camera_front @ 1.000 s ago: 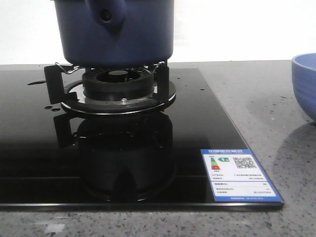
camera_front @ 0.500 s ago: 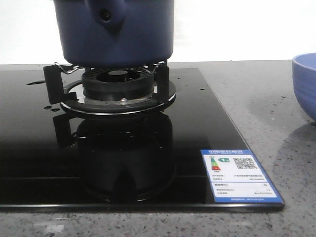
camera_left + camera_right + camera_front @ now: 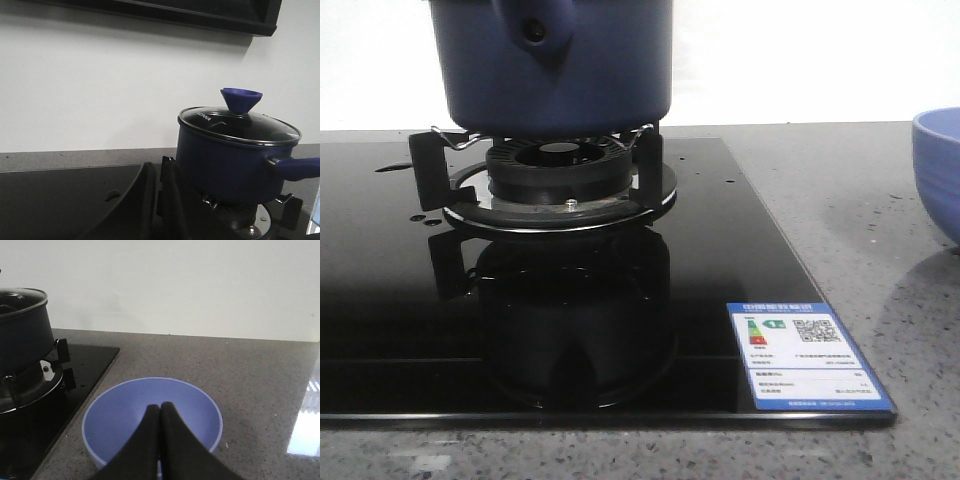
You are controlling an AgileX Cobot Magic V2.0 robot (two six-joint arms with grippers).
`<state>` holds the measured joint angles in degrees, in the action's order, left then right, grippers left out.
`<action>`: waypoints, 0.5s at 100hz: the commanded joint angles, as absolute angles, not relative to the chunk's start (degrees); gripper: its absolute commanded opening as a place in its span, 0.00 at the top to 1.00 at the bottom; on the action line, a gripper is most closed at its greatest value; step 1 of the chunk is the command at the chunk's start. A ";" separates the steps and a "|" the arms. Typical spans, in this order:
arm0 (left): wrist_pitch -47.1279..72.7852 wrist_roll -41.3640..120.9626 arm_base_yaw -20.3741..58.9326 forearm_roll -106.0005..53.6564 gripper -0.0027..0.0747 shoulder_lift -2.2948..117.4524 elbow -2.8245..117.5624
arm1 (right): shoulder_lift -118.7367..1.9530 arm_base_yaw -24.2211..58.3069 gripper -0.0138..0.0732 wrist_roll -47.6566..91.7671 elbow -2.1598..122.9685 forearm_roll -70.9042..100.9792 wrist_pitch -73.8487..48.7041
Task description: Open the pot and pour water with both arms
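The dark navy pot [image 3: 555, 70] stands on the gas burner [image 3: 558, 170], its handle mount with the round hole [image 3: 535, 30] facing the front camera. In the left wrist view the pot [image 3: 225, 160] carries a glass lid [image 3: 239, 122] with a blue knob [image 3: 241, 99]; its handle [image 3: 295, 167] points away to one side. My left gripper [image 3: 156, 167] is shut and empty, low beside the pot and apart from it. My right gripper [image 3: 160, 407] is shut and empty, above a light blue bowl [image 3: 125, 410]. Neither gripper shows in the front view.
The black glass hob [image 3: 400, 300] has an energy label sticker [image 3: 805, 355] at its front right corner. The light blue bowl [image 3: 940, 170] stands on the grey speckled counter [image 3: 840, 200] right of the hob. A white wall is behind.
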<state>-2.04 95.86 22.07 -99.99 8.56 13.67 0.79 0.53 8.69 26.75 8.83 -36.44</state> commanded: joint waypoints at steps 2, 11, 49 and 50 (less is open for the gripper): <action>-1.18 95.51 22.24 -99.87 0.99 9.01 15.20 | 1.52 0.52 0.91 9.38 27.83 8.81 -32.02; -0.92 93.94 22.24 -91.38 0.99 9.01 15.17 | 1.52 0.52 0.91 9.38 27.83 8.81 -32.02; 2.65 14.50 13.34 -5.51 0.99 6.89 7.78 | 1.52 0.52 0.91 9.38 27.83 8.81 -32.02; 2.65 14.50 12.73 -5.63 0.99 6.61 6.83 | 1.52 0.52 0.91 9.38 27.83 8.81 -32.02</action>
<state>5.33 21.29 16.11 -10.44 7.25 8.38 0.79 0.53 8.69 26.75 8.83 -36.44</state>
